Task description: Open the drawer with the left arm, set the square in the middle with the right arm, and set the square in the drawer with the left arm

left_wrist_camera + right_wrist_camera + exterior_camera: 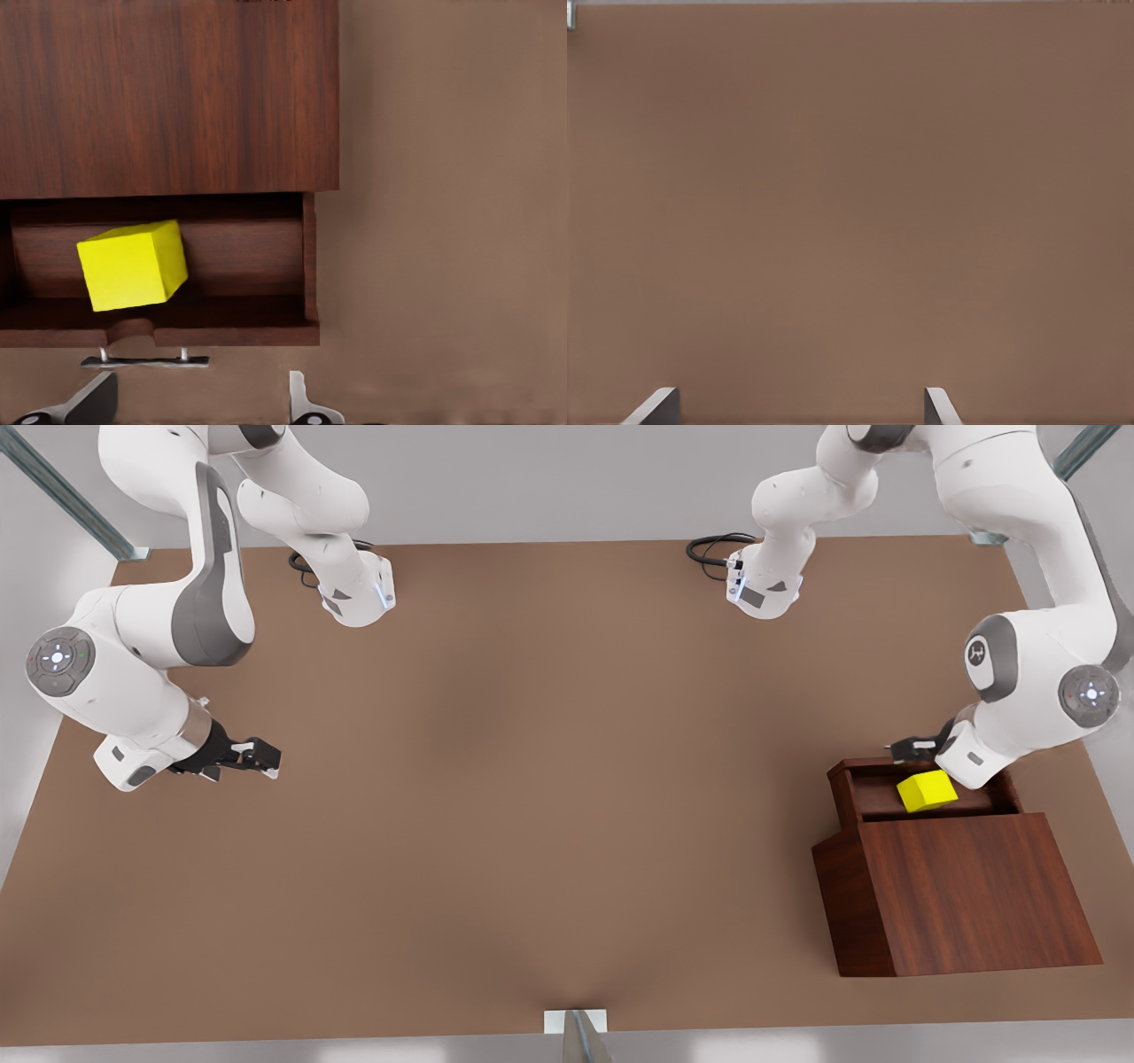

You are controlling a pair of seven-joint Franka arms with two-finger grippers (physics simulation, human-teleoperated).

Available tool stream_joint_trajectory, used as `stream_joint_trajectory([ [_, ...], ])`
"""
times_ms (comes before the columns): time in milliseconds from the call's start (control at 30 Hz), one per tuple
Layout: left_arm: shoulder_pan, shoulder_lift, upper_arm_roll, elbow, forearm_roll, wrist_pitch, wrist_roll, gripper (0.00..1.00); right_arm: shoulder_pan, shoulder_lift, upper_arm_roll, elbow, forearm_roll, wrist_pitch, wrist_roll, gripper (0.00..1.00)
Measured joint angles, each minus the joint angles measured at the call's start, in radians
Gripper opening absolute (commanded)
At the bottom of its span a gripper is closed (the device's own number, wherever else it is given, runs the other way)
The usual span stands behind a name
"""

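On the brown tabletop (532, 797), the square (927, 790) sits inside the open drawer (873, 797).

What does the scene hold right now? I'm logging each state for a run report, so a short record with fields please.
drawer: open, top of the wooden cabinet, at the front view's right
square: yellow, resting inside the drawer, tilted
handle: silver bar, free of any grip
left gripper: open, empty, near the handle
right gripper: open, empty, waiting over bare table at the front view's left
task: square is in the drawer
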Motion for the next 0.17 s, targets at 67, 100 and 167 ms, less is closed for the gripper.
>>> stream_joint_trajectory([
  [67, -0.109, -0.008, 0.0, 0.116, -0.003, -0.039, -0.078, 1.0, 0.0, 0.0, 0.0, 0.0, 0.0, 0.001, 0.0, 1.0],
  [100, -0.129, -0.006, -0.001, 0.133, -0.004, -0.044, -0.089, 1.0, 0.001, 0.0, 0.0, 0.0, 0.0, -0.001, 0.0, 1.0],
  [167, -0.12, 0.009, 0.001, 0.161, -0.003, -0.076, -0.091, 1.0, 0.0, 0.0, 0.0, -0.001, 0.0, 0.001, 0.001, 1.0],
])
